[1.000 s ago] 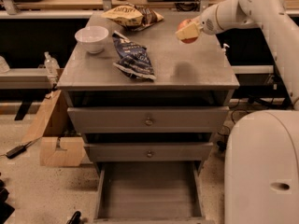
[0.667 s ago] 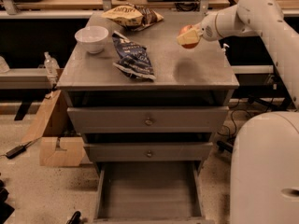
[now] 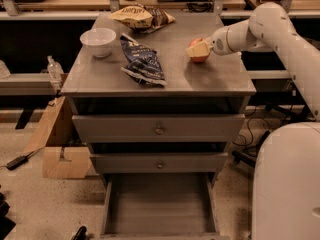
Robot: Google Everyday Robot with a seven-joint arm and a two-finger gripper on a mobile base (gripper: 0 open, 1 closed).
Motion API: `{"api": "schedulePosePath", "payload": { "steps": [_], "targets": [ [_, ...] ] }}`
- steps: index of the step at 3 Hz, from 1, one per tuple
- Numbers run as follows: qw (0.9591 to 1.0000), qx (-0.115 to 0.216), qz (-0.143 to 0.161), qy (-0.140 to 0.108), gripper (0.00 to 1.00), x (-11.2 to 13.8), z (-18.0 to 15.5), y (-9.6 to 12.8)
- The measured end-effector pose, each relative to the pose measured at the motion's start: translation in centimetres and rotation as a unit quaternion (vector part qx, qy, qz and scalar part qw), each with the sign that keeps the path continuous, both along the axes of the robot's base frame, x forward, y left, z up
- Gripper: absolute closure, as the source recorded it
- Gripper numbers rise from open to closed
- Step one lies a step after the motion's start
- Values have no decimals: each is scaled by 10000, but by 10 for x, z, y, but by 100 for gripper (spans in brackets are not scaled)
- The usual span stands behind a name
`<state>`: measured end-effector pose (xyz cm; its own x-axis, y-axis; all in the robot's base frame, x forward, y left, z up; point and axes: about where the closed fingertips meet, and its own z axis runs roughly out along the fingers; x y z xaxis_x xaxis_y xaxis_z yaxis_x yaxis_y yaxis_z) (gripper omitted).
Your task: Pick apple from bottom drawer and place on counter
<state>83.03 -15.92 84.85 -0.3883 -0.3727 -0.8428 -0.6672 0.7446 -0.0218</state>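
Note:
The red-orange apple (image 3: pixel 200 55) is between the fingers of my gripper (image 3: pixel 198 50), at the right part of the grey counter (image 3: pixel 210 79). I cannot tell whether the apple touches the counter. My white arm reaches in from the right. The gripper is shut on the apple. The bottom drawer (image 3: pixel 160 204) stands pulled open under the two knobbed drawers, and nothing shows inside it.
On the counter lie a white bowl (image 3: pixel 98 41) at the back left, a dark blue chip bag (image 3: pixel 143 62) in the middle and a yellow snack bag (image 3: pixel 140 17) at the back. A cardboard box (image 3: pixel 61 154) stands on the floor to the left. My white base (image 3: pixel 287 184) fills the lower right.
My gripper has lowered the apple at the right part of the counter. The drawer and the other things have not moved.

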Motion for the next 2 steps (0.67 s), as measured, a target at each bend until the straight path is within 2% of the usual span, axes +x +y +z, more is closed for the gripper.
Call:
{"api": "schedulePosePath", "payload": {
  "steps": [1,2],
  "targets": [
    [10000,13,5,26,84,0,-1,2],
    [10000,13,5,26,61,0,0,2]
  ]
}}
